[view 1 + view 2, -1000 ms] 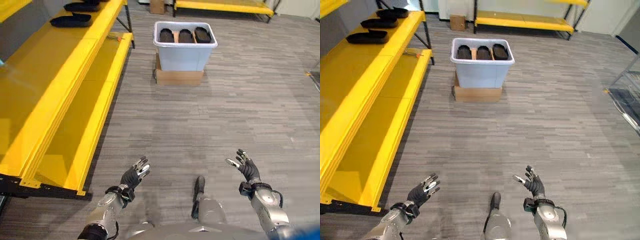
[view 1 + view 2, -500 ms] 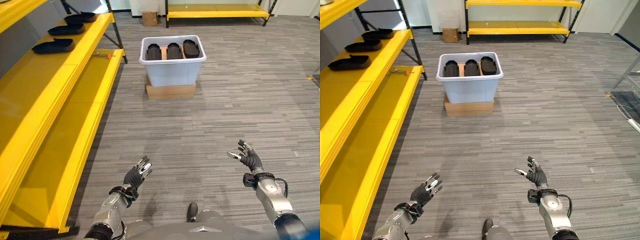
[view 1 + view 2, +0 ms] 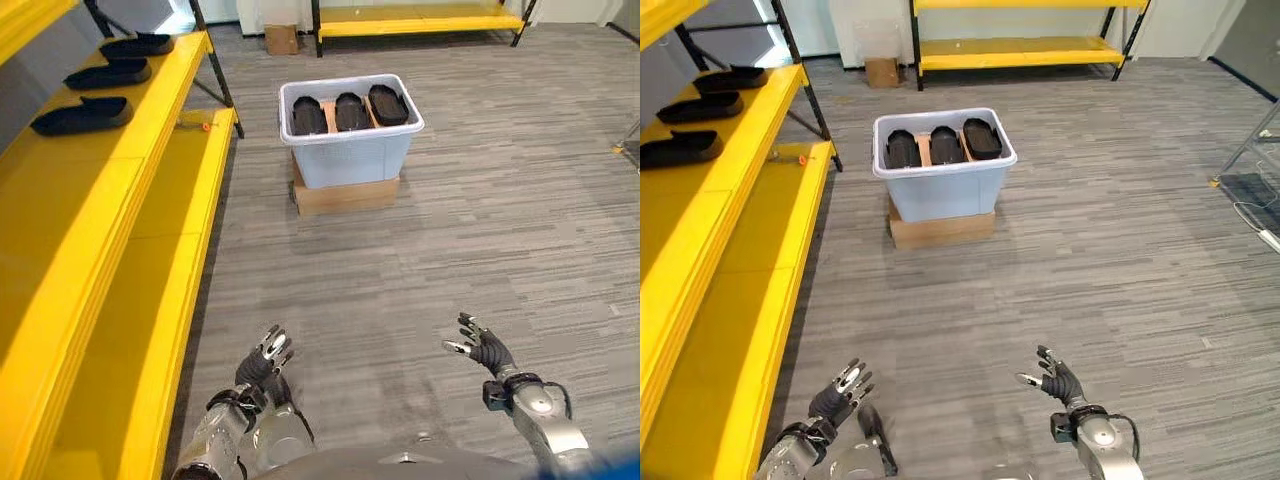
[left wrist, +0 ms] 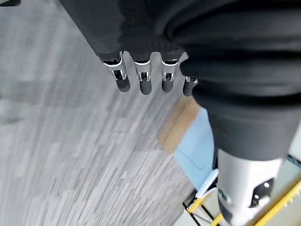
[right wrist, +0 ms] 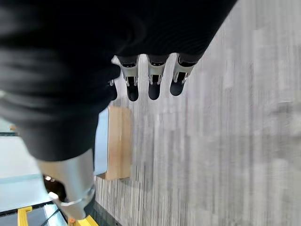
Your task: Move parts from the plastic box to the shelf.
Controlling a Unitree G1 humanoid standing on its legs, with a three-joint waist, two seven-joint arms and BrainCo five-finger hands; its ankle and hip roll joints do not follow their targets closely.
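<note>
So, three dark parts [image 3: 82, 115] on shelf [image 3: 110, 215], three parts in box [image 3: 350, 112] in plastic box [image 3: 352, 150] far ahead of hands. Left hand [image 3: 262, 366], right hand [image 3: 482, 351] spread, empty. Roughly halfway.

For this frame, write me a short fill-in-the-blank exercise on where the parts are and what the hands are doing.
1. The pale blue plastic box stands on a flat ____ box.
2. The plastic box holds ____ black parts.
3. Three more black parts lie on the ____ shelf.
4. The left hand and the right hand are both ____ and hold nothing.

Missing words: cardboard; three; yellow; open
</note>
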